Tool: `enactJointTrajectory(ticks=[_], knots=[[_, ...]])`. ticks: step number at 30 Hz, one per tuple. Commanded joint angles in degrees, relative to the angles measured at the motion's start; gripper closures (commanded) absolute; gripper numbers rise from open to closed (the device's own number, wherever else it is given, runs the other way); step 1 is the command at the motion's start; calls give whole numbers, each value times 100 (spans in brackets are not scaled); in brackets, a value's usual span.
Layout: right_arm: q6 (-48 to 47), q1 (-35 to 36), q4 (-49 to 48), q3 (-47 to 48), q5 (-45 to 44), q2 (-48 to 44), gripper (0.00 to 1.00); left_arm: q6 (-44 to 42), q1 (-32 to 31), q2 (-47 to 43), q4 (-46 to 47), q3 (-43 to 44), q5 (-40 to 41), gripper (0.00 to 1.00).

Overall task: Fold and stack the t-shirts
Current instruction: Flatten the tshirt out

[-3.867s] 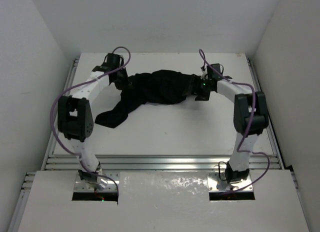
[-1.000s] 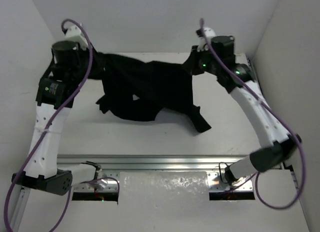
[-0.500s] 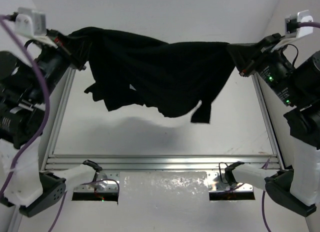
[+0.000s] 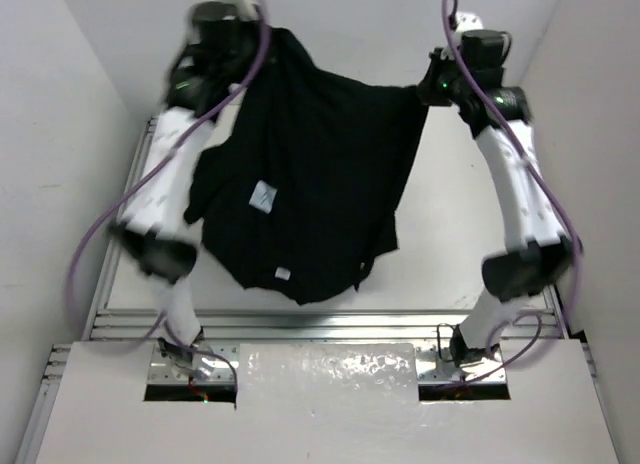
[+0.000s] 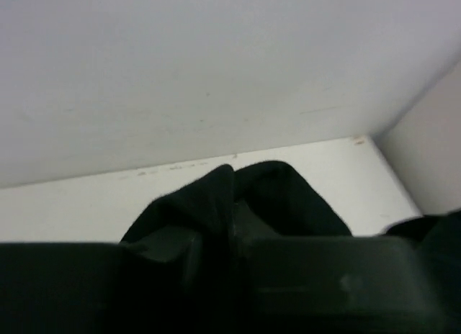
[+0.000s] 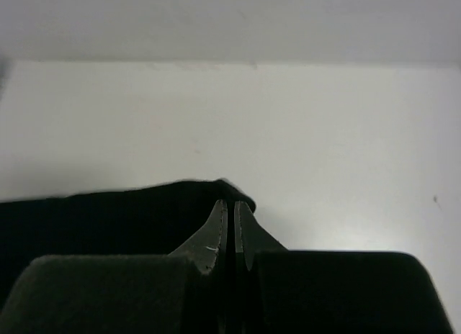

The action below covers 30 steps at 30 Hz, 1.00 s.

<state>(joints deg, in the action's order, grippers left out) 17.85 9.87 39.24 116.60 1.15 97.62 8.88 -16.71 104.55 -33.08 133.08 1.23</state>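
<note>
The black t-shirt (image 4: 310, 174) hangs spread out in the air between both raised arms, its lower hem drooping over the near half of the table, with two small white labels showing on it. My left gripper (image 4: 248, 56) is high at the back left with a bunched corner of the t-shirt (image 5: 281, 197) pinched between its fingers (image 5: 220, 233). My right gripper (image 4: 428, 87) is high at the back right. Its jaws (image 6: 230, 208) are pressed together on a thin edge of the t-shirt (image 6: 108, 211).
The white table (image 4: 450, 244) lies below, boxed in by white walls at the left, back and right. Metal rails (image 4: 330, 324) run along its near edge, with a shiny plate (image 4: 330, 369) between the arm bases.
Both arms have swung the stretched t-shirt back toward the far wall. The cloth now hangs flatter and more spread, with its hem nearer the front rails.
</note>
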Motion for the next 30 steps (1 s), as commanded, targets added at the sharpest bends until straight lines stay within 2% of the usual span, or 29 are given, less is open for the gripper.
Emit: enactJointTrajectory(ticks=[1, 2, 3, 4, 5, 6, 7, 8, 9, 10, 12, 14, 15, 17, 18, 19, 20, 21, 22, 23, 25, 27, 30], knots=[[279, -459, -250, -284, 158, 720, 100, 271, 194, 1901, -53, 580, -396, 77], [429, -538, -224, -417, 97, 845, 100, 359, 203, 2033, 386, 292, -422, 63], [848, -713, -172, -549, 18, 959, 95, 412, 194, 2138, 921, -7, -283, 14], [1026, -810, -67, -829, 43, 1056, 80, 534, 177, 2287, 996, 51, -256, 1], [1176, -889, 256, -927, 87, 1222, 51, 657, 177, 2489, 953, 261, -316, 0], [1343, -951, 390, -1041, 44, 1241, 38, 754, 151, 2752, 622, 506, 136, 0], [1327, -943, 391, -1451, -52, 1172, 37, 833, 133, 2737, 497, 639, 462, 0], [1353, -952, 60, -2134, -27, 832, 36, 930, 98, 2537, 295, 571, 1127, 0], [1431, -952, -134, -2141, -27, 594, 34, 948, 89, 2352, 259, 440, 1394, 0], [1432, -952, -389, -2811, 121, 348, 34, 931, 80, 2150, 258, 273, 1641, 0], [1441, -943, -908, -3264, 245, -94, 34, 1009, 54, 1439, 67, -182, 2202, 0], [1231, -943, -1268, -3582, 868, 36, 34, 1404, -51, 773, -372, -588, 1891, 3], [1021, -943, -1305, -3591, 983, 194, 33, 1614, -174, 551, -557, -1190, 1802, 6], [827, -943, -1209, -3364, 993, 598, 33, 2238, -858, 16, -865, -1922, 2072, 6], [643, -952, -1200, -3128, 975, 965, 33, 2658, -1078, -127, -1310, -2613, 2265, 6], [554, -943, -1191, -2969, 940, 1169, 33, 3384, -1419, -250, -1350, -3090, 2058, 6], [588, -943, -869, -2724, 601, 1424, 33, 3766, -1588, -443, -1341, -3956, 1691, 10], [641, -952, -631, -2156, 528, 2018, 33, 4179, -1755, -514, -1246, -4382, 1548, 10], [702, -952, -428, -1906, 457, 2293, 35, 4705, -2026, -550, -1053, -4822, 1346, 11], [920, -934, 70, -1669, 291, 2514, 37, 4875, -2142, -480, -799, -5313, 1135, 12], [1062, -891, 241, -1621, 220, 2701, 37, 5087, -2258, -235, -717, -5502, 1002, 12], [1116, -846, -117, -2321, 184, 2473, 34, 5027, -2249, 292, -752, -5398, 730, 13], [1011, -846, -50, -2536, -26, 2410, 33, 4983, -2232, 838, -972, -5160, 808, 14]])
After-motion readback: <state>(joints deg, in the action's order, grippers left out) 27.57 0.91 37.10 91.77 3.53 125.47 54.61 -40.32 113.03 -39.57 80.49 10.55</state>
